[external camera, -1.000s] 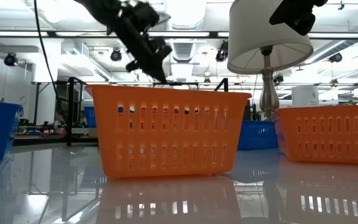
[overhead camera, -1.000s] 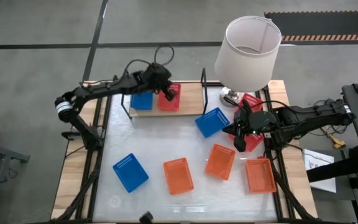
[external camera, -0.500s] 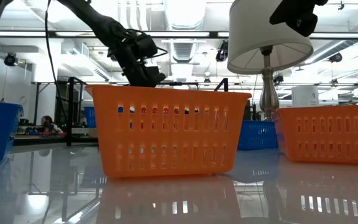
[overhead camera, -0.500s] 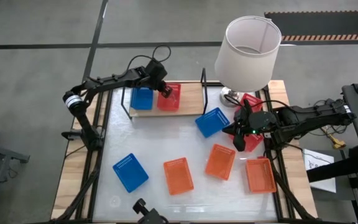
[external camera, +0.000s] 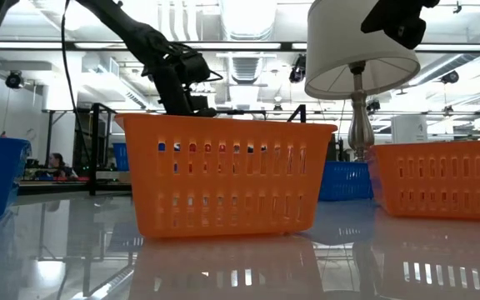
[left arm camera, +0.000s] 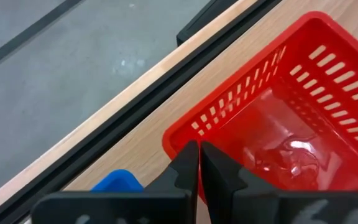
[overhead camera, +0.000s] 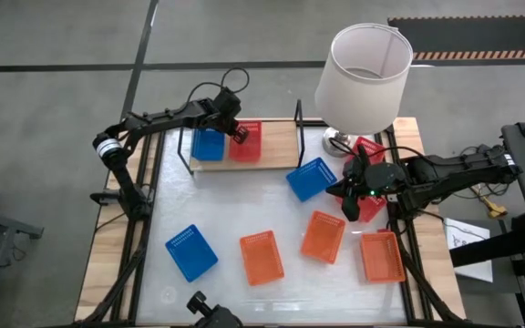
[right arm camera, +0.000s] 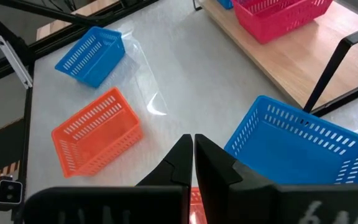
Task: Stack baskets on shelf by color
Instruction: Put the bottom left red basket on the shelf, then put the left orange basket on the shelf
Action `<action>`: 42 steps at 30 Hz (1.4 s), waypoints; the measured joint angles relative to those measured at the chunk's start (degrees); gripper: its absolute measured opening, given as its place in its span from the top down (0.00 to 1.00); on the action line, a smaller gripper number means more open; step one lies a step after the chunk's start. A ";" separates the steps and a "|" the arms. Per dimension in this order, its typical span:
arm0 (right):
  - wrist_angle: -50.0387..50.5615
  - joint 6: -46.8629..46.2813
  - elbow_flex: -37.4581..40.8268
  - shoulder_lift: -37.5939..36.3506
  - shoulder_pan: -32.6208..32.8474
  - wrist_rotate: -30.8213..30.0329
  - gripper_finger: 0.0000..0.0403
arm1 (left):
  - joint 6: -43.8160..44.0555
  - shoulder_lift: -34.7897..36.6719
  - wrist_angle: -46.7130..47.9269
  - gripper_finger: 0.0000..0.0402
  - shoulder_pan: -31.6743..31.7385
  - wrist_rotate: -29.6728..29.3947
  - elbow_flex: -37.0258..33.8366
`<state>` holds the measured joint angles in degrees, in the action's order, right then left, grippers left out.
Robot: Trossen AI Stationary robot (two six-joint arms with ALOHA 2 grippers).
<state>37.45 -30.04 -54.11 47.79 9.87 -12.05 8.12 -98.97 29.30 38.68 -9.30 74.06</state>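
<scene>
On the shelf (overhead camera: 281,138) at the table's far left, a blue basket (overhead camera: 208,144) sits just left of a red basket (overhead camera: 247,143), above whose corner the left gripper (overhead camera: 239,133) hovers with jaws closed and empty, while the right gripper (overhead camera: 345,193), also closed and empty, hangs right of another blue basket (overhead camera: 311,179).

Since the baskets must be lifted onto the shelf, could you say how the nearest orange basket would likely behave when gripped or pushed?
The orange basket has thin slotted walls, so it is probably light and may flex when pinched. It sits on a glossy table, so a push would likely slide it. Its broad flat base makes tipping unlikely.
</scene>
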 joint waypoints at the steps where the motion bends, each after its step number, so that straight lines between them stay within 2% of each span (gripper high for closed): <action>1: 0.00 0.00 0.00 0.00 0.00 0.00 0.98 | 0.00 0.01 0.00 1.00 0.00 0.00 0.00; 12: -0.02 0.09 0.00 0.00 0.00 0.00 0.98 | 0.03 1.71 0.11 1.00 -0.04 0.13 1.41; 14: 0.00 0.41 0.00 0.00 0.00 0.00 0.98 | 0.41 3.01 0.16 1.00 -0.05 1.62 1.83; 19: -0.03 1.72 0.01 0.00 0.00 -0.01 0.98 | 4.38 8.67 0.06 1.00 -1.69 10.00 1.95; 26: -0.50 7.47 0.00 0.00 0.00 0.00 0.98 | 13.54 17.34 0.33 1.00 -12.48 10.06 -0.66; 32: -1.99 10.53 0.00 0.00 0.00 0.52 0.98 | 24.12 21.56 1.05 1.00 -23.24 8.74 -4.52; 37: -9.93 6.60 0.00 0.48 0.00 2.15 0.98 | 23.08 23.97 0.74 1.00 -30.12 8.76 -5.57; 42: -25.54 4.46 -0.18 4.61 0.29 4.83 0.98 | 14.63 27.81 0.74 1.00 -33.94 9.02 -6.01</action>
<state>11.91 -25.58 -54.29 52.40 10.16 -7.22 22.75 -71.16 30.04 4.74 -0.28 68.05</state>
